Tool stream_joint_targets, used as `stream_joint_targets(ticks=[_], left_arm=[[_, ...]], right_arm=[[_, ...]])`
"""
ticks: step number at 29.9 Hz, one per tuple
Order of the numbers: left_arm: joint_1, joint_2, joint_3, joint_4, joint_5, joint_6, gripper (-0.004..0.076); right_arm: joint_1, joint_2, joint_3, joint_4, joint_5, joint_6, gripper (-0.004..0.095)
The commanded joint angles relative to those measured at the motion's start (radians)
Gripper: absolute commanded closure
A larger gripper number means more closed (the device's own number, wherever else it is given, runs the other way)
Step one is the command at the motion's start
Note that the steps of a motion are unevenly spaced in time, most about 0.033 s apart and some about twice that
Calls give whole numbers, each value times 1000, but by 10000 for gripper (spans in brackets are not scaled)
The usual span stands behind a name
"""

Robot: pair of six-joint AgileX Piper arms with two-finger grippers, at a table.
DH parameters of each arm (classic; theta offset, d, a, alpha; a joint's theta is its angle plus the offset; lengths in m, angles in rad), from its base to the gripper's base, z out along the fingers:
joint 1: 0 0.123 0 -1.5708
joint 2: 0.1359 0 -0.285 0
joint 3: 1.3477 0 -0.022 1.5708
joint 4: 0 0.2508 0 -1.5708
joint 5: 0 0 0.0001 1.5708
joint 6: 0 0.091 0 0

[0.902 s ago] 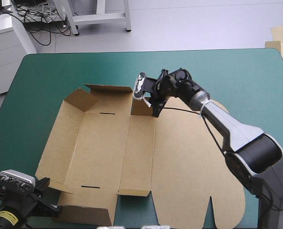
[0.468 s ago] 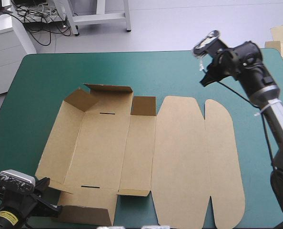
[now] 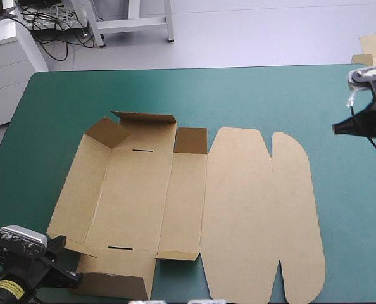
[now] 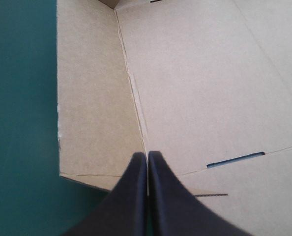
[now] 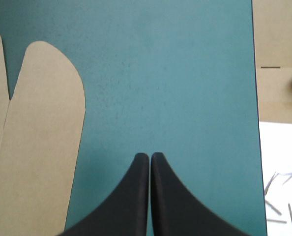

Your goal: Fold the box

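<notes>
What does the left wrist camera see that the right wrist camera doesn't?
Only the left wrist view: a slot and a side panel, ahead of the left end effector. Only the right wrist view: rounded lid flaps, the table's edge, the right end effector. Both: the brown box, the teal-green cover, shut black fingers.

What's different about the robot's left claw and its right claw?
The left gripper is right at the box, over its near left corner. The right gripper is off the box, above the bare teal-green cover near its right edge. The left gripper looks onto brown board. The right gripper looks mostly onto the cover, with the box's rounded flap off to one side. Both are shut.
</notes>
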Motion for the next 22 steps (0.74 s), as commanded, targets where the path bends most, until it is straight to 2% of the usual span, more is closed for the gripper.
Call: stream_joint_targets(ticks=[1, 8, 12, 17, 22], left_arm=[[1, 12, -24, -7, -64, -10, 734], [1, 17, -24, -7, -60, -25, 734], [1, 53, -30, -7, -47, -35, 734], [1, 199, -121, -7, -55, -40, 734], [1, 412, -268, -11, -53, -76, 734]], right_arm=[[-13, -176, 107, -8, -31, 44, 927], [-13, -443, 339, 4, 57, 146, 928], [-13, -588, 456, 17, 71, 210, 928], [-13, -762, 601, 104, 71, 228, 928], [-13, -882, 700, 136, 58, 228, 928]])
